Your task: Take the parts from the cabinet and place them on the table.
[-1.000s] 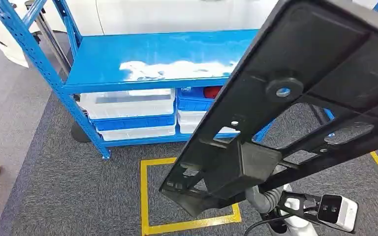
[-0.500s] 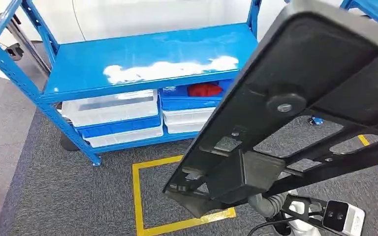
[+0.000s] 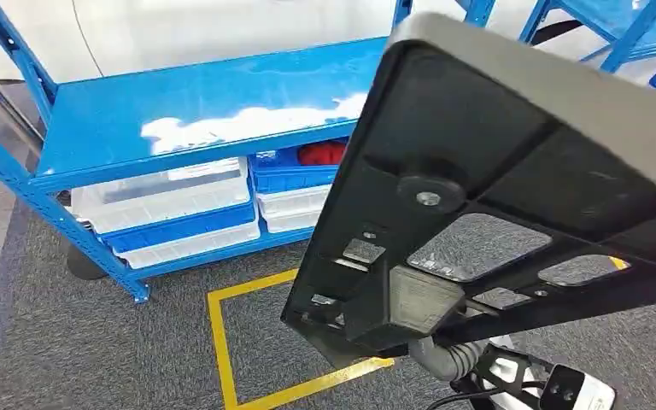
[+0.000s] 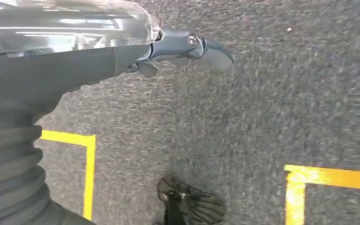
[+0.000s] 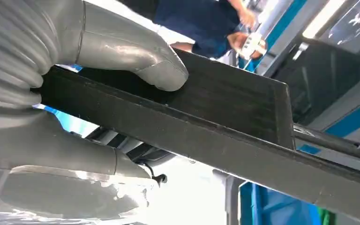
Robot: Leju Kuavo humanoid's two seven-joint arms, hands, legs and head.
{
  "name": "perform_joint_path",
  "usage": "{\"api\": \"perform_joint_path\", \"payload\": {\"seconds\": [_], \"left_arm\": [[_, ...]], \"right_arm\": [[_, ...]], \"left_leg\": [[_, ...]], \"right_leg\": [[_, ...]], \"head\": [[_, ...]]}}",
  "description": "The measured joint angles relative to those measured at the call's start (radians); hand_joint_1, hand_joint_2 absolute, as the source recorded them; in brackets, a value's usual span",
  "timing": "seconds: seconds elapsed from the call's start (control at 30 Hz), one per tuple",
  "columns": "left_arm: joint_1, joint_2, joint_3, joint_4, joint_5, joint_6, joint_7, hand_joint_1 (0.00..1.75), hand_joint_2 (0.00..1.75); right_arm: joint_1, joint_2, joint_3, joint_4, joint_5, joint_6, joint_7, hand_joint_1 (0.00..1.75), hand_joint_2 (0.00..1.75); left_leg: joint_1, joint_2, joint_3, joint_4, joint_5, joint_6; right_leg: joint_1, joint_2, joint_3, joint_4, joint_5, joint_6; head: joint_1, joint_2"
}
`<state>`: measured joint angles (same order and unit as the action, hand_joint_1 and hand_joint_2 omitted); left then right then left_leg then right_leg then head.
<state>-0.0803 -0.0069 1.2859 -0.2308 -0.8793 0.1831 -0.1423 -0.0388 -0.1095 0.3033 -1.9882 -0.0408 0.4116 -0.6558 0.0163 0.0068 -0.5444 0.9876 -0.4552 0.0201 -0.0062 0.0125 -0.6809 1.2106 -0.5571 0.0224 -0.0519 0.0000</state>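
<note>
While being carried aloft: black moulded part (image 3: 512, 196), long flat panel with ribbed underside, tilting across the head view, long axis running up and away from the right hand (image 5: 65, 108). Gripping one edge, thumb (image 5: 136, 56) pressing on the upper face, remaining fingers lying beneath. Hanging toward the grey carpet (image 4: 281, 117): left hand (image 4: 187, 47), holding nothing, open. Standing beyond: blue shelving unit (image 3: 196, 111), holding stacked bins (image 3: 171, 213). Yellow floor marking (image 3: 222, 342) lying below. Worktop still to be reached, judging by surroundings.
</note>
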Motion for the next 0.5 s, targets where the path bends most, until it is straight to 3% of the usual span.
{"api": "perform_joint_path", "payload": {"seconds": [0.03,0.07,0.1,0.13,0.17,0.2,0.23,0.27,0.37,0.4,0.43,0.5], "left_arm": [[0.003,-0.004,0.000,0.000,0.003,0.004,0.003,0.00,1.75],[0.004,-0.007,0.000,0.000,0.005,0.005,0.005,0.00,1.75],[0.004,-0.010,0.000,0.000,0.006,0.006,0.006,0.00,1.75],[0.004,-0.013,0.000,0.000,0.006,0.006,0.006,0.00,1.75],[0.003,-0.016,0.000,0.000,0.006,0.006,0.006,0.00,1.75],[0.003,-0.018,0.000,0.000,0.006,0.006,0.008,0.00,1.75],[0.003,-0.020,0.001,0.000,0.006,0.007,0.015,0.00,1.75],[0.003,-0.023,0.002,0.000,0.010,0.011,0.028,0.00,1.75],[0.004,-0.036,0.003,0.000,0.032,0.027,0.049,0.00,1.75],[0.003,-0.039,0.006,0.000,0.038,0.033,0.049,0.00,1.75],[0.004,-0.044,0.007,0.000,0.039,0.037,0.048,0.00,1.75],[0.009,-0.051,0.008,0.000,0.039,0.041,0.047,0.00,1.75]], "right_arm": [[0.008,0.000,0.005,0.001,0.000,-0.002,0.000,1.75,1.75],[0.014,0.000,0.010,0.003,0.001,-0.003,0.000,1.75,1.75],[0.018,-0.001,0.013,0.004,0.002,-0.005,0.000,1.75,1.75],[0.018,-0.001,0.016,0.005,0.002,-0.005,0.000,1.75,1.75],[0.018,-0.001,0.020,0.005,0.002,-0.006,0.000,1.75,1.75],[0.019,-0.001,0.022,0.005,0.002,-0.007,0.000,1.75,1.75],[0.022,-0.001,0.024,0.005,0.001,-0.008,0.000,1.75,1.75],[0.033,-0.002,0.026,0.002,-0.002,-0.020,0.000,1.75,1.75],[0.079,-0.026,0.042,-0.014,-0.009,-0.055,0.000,1.75,1.75],[0.101,-0.031,0.042,-0.027,-0.006,-0.051,0.000,1.75,1.75],[0.119,-0.035,0.042,-0.039,-0.006,-0.048,0.000,1.75,1.75],[0.148,-0.040,0.042,-0.057,-0.009,-0.032,0.000,1.75,1.75]], "left_leg": [[0.000,0.010,-0.002,0.001,0.000,0.000],[-0.001,0.021,-0.002,0.001,-0.001,0.000],[-0.001,0.029,-0.002,0.002,-0.001,0.000],[-0.001,0.037,-0.001,0.002,-0.002,-0.001],[-0.001,0.046,0.001,0.003,-0.004,-0.004],[-0.001,0.053,0.004,0.003,-0.006,-0.006],[-0.005,0.059,0.006,0.005,-0.009,-0.011],[-0.010,0.063,0.006,0.008,-0.012,-0.017],[-0.010,0.085,0.012,0.004,-0.013,-0.033],[-0.006,0.074,0.009,0.009,-0.022,-0.041],[-0.004,0.042,0.000,0.040,-0.050,-0.044],[-0.002,0.009,-0.065,0.193,-0.137,-0.048]], "right_leg": [[-0.002,-0.003,-0.035,0.072,-0.027,0.003],[-0.004,-0.005,-0.054,0.112,-0.030,0.006],[-0.006,-0.007,-0.045,0.093,-0.007,0.008],[-0.007,-0.010,-0.019,0.044,0.025,0.008],[-0.007,-0.019,0.035,-0.060,0.076,0.005],[-0.006,-0.038,0.085,-0.149,0.111,0.001],[0.002,-0.079,0.111,-0.205,0.099,-0.006],[0.007,-0.063,0.108,-0.206,0.108,-0.016],[0.010,-0.040,0.102,-0.206,0.108,-0.030],[0.000,-0.034,0.108,-0.214,0.114,-0.039],[-0.001,-0.027,0.108,-0.216,0.116,-0.044],[0.000,-0.012,0.105,-0.216,0.118,-0.049]], "head": [[0.000,0.000],[0.000,0.000],[0.000,0.000],[0.000,0.000],[0.000,0.000],[0.000,0.000],[0.000,0.000],[0.000,0.000],[0.000,0.000],[0.000,0.000],[0.000,0.000],[0.000,0.000]]}}
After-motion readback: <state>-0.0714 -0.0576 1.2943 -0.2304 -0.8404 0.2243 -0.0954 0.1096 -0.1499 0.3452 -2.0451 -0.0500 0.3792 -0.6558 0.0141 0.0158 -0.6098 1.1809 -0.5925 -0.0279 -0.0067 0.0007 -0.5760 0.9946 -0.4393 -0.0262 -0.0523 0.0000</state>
